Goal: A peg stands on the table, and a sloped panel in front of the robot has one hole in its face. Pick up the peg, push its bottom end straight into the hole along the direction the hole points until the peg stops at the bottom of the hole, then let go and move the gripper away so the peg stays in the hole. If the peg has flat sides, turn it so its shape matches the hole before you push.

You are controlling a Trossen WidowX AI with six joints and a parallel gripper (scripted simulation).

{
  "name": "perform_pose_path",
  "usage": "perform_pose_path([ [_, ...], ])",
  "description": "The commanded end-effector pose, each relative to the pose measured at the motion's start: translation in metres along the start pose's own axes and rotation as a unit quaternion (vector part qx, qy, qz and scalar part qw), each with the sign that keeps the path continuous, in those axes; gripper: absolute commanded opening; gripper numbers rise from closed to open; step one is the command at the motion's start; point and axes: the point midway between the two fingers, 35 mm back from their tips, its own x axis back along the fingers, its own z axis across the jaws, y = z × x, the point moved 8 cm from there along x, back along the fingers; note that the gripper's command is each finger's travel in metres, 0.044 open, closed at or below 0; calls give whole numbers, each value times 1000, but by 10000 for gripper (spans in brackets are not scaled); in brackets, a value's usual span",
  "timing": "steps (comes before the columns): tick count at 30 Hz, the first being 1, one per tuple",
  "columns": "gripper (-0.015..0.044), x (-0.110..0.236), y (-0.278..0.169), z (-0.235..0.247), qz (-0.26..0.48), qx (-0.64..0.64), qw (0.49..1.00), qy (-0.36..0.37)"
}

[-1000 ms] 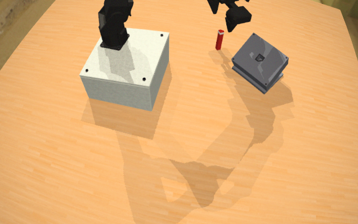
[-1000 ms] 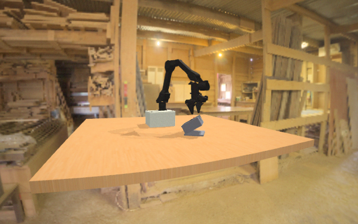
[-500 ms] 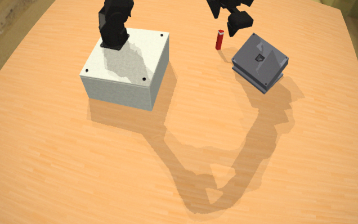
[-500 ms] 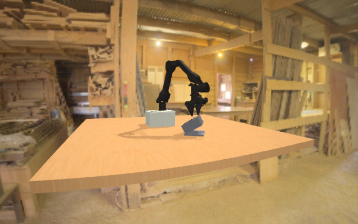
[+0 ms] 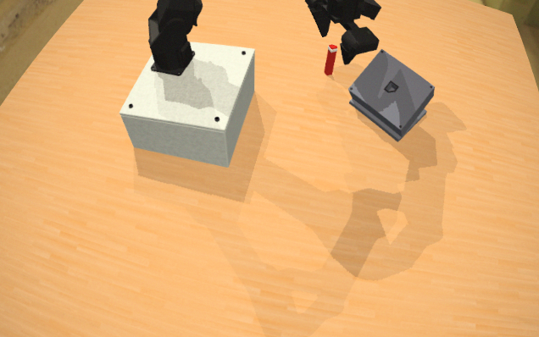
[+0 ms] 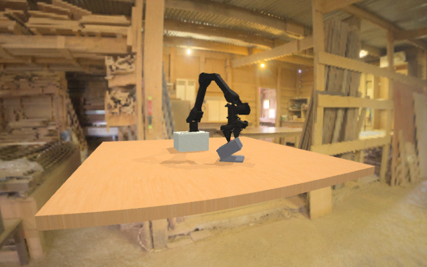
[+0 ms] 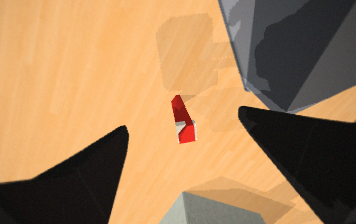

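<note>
A red peg (image 5: 330, 63) (image 7: 185, 125) with a white band near its top stands upright on the table, left of the sloped panel. Its top looks flat-sided. The dark grey sloped panel (image 5: 369, 85) (image 6: 229, 148) (image 7: 300, 55) has one angular, flat-sided hole (image 5: 391, 87) in its face, and the hole is empty. My gripper (image 5: 336, 50) (image 6: 233, 139) (image 7: 184, 120) is open and points down above the peg. In the wrist view the peg shows between the two spread fingertips, touching neither. In the exterior view the panel and fingers hide most of the peg.
The pale box (image 5: 186, 123) (image 6: 191, 142) (image 7: 220, 212) under the arm's base stands left of the peg. The panel's near corner lies close to one fingertip in the wrist view. The wooden table (image 5: 127, 262) (image 6: 134, 188) carries the arm's shadows.
</note>
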Motion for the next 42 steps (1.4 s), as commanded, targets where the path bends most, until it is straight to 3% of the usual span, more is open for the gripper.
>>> perform_pose_path([
  [1,440,-11,-3,0,10,2,1000,-1],
  [24,440,-31,-5,0,10,2,1000,-1],
  [39,46,-28,-4,0,5,1,1000,1],
  [42,26,-28,-4,0,5,1,1000,1],
])
